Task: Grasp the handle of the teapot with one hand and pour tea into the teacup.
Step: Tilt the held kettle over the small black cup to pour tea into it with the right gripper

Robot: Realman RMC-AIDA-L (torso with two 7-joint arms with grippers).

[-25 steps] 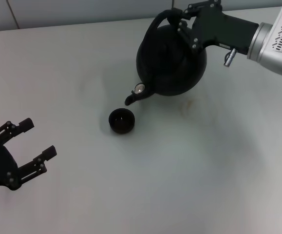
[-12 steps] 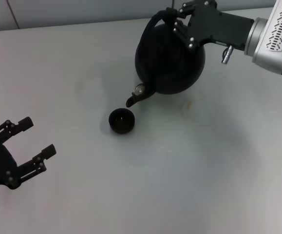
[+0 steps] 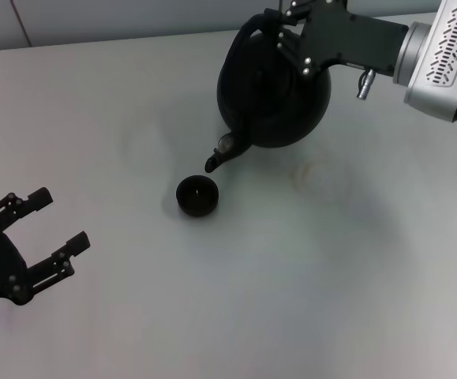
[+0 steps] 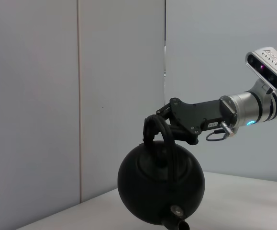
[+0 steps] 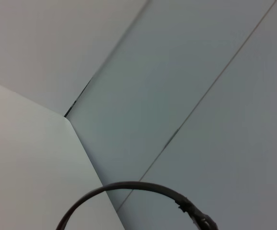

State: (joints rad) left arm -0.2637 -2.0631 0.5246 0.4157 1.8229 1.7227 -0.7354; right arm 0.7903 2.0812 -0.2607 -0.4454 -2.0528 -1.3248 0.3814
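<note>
1. Nearest the robot, the left gripper (image 3: 43, 237) is hovering low over the pale worktop (image 3: 291, 276) at its left side, its two black fingers (image 3: 69, 246) spread apart and grasping nothing.
2. Farther out, near the middle, the teacup (image 3: 196, 195) is sitting upright on the worktop, small, round and dark.
3. Just beyond it, the teapot (image 3: 271, 91) is hanging in the air, tilted, with its black-tipped spout (image 3: 219, 155) pointing down toward the teacup's far rim without touching it.
4. At the far right, the right gripper (image 3: 285, 30) is reaching in from its silver forearm, its fingers clenched around the handle (image 4: 163, 139), the black arched hoop over the teapot's top.
</note>
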